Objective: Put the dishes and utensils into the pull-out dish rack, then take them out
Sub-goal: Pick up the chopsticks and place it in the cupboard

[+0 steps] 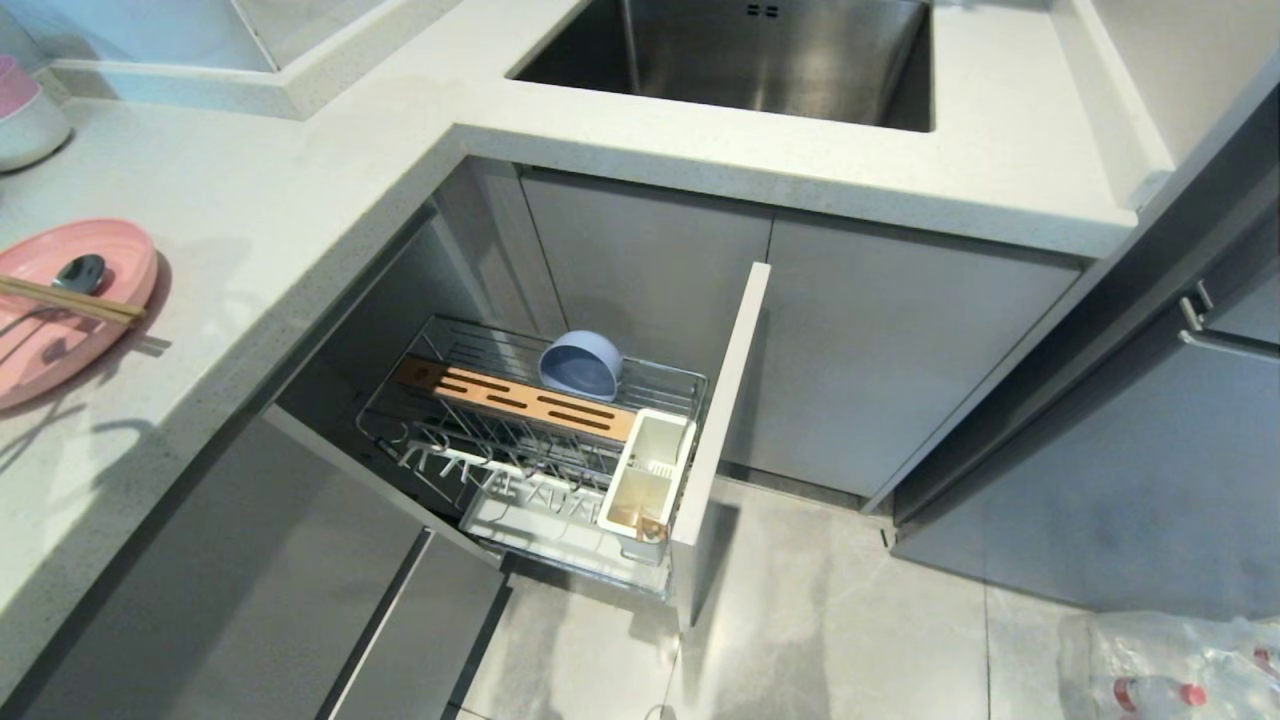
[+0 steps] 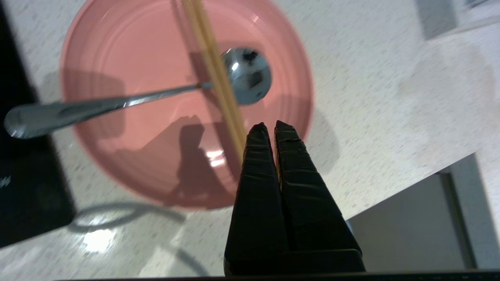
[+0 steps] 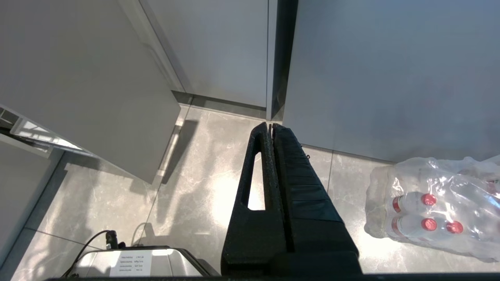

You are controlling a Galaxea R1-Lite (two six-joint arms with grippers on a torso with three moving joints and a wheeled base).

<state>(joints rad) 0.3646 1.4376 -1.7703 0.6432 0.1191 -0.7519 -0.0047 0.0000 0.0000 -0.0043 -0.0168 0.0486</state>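
The pink plate [image 1: 40, 370] [image 2: 129, 43] lies on the white counter at the far left. The chopsticks [image 1: 70, 298] [image 2: 213, 66] lie across it, over the spoon [image 1: 80, 272] [image 2: 246, 74], whose handle juts past the rim. My left gripper [image 2: 271, 124] hovers above the plate's edge, shut and empty; it is outside the head view. The pull-out dish rack [image 1: 725, 400] stands open below the counter. The blue bowl [image 1: 580, 365] rests tilted in it behind the wooden strip [image 1: 515, 402]. My right gripper [image 3: 270, 125] hangs shut over the floor.
A white caddy [image 1: 645, 470] sits at the rack's front. The steel sink [image 1: 750, 50] is behind it. Stacked pink-over-white bowls [image 1: 25, 110] stand at the back left. A pack of water bottles [image 1: 1170, 670] [image 3: 437, 207] lies on the floor at the right.
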